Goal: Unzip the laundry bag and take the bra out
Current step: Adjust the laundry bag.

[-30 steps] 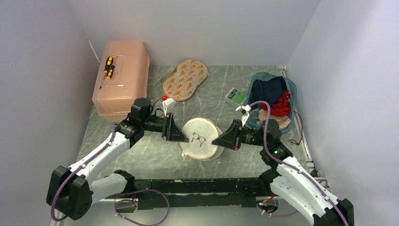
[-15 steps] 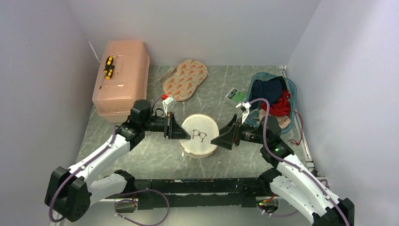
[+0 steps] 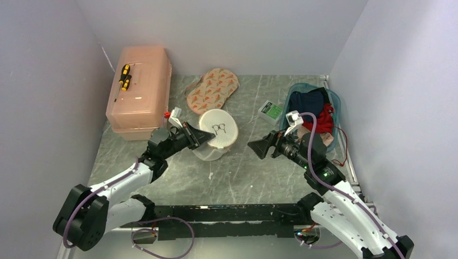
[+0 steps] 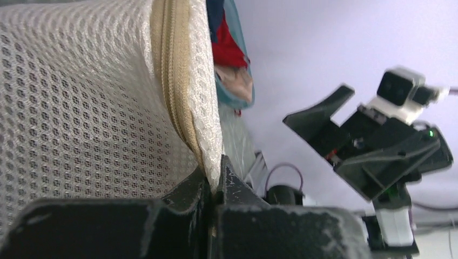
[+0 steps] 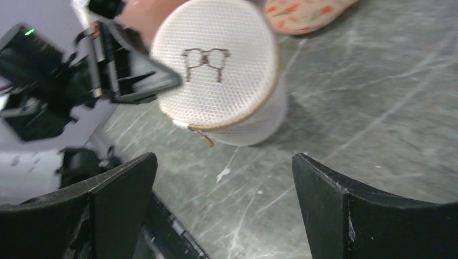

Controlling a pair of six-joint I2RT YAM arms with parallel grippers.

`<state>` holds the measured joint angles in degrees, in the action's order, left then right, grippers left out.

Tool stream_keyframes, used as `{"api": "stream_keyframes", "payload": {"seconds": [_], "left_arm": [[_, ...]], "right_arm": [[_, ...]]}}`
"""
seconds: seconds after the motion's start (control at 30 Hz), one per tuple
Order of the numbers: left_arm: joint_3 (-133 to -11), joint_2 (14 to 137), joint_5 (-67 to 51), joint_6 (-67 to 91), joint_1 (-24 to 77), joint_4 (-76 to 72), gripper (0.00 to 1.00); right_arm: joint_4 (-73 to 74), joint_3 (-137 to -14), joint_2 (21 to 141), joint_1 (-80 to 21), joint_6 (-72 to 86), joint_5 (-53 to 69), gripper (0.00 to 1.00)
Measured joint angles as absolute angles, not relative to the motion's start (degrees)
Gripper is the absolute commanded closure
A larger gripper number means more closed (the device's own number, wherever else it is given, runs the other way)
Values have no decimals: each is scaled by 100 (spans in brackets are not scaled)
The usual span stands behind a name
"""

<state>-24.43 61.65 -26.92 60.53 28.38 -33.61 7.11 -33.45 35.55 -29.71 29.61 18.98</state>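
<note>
**Now the left arm presents the bag, and the zipper is not yet opened**

Clearly the laundry bag [image 3: 217, 132] is held for a purpose. It sits in the left half of the bench [image 3: 243, 178], toward the far left corner, just beside the pink box [image 3: 139, 86] and in front of the beige two-cup piece [image 3: 212, 90]. The left gripper [image 3: 205, 138] has its jaws pressed together on the cream seam of the bag, right at the zipper [image 4: 172, 70], so only a thin fold of mesh and tape is pinched between them. With this grip the bag is tilted and its round lid, with the small black icon [image 5: 205, 59], is turned toward the right arm. It is not sure whether the lower edge rests on the bench.

The reason is probably this: one arm fixes the soft bag so that it does not slide or collapse when the other arm pulls. The zipper pull [image 5: 207, 140] hangs at the low side of the rim, facing the right arm and free of the left jaws.

The right gripper [image 3: 254, 146] hovers well apart from the bag, nearer the right edge and the teal basket [image 3: 336, 105]. Its jaws stand wide apart and hold nothing.

The zipper looks closed along the part that shows. The bra is not visible; it is probably inside the mesh.

The next move will likely ask for a fine pinch on the small pull.
</note>
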Motion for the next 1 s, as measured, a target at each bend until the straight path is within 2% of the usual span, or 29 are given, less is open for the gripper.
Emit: {"api": "stream_keyframes", "payload": {"seconds": [0.2,0.33,0.43,0.6,0.77,0.9,1.0], "left_arm": [[-2412,6261,-1758,6233,2834,-3533,97],[-2408,6073,-1385,6228,2834,-3107,97],[-2373,5699,-1168,6219,2834,-2716,97],[-2375,5301,-947,6215,2832,-2182,97],[-2491,5509,-969,6176,2810,-1651,97],[-2536,5730,-1090,6228,2783,-1640,97],[-2596,5876,-1238,6298,2753,-1616,97]], "right_arm": [[989,-3398,3721,-3365,3177,-5,0],[703,-2836,3413,-3312,3509,-821,0],[703,-2578,3238,-3164,3483,-790,3],[368,-2650,3822,-3203,3341,106,16],[237,-2711,4239,-3741,3297,631,24],[-121,-2888,4637,-4189,3308,803,38],[-462,-2930,4993,-4397,3312,819,40]]}}
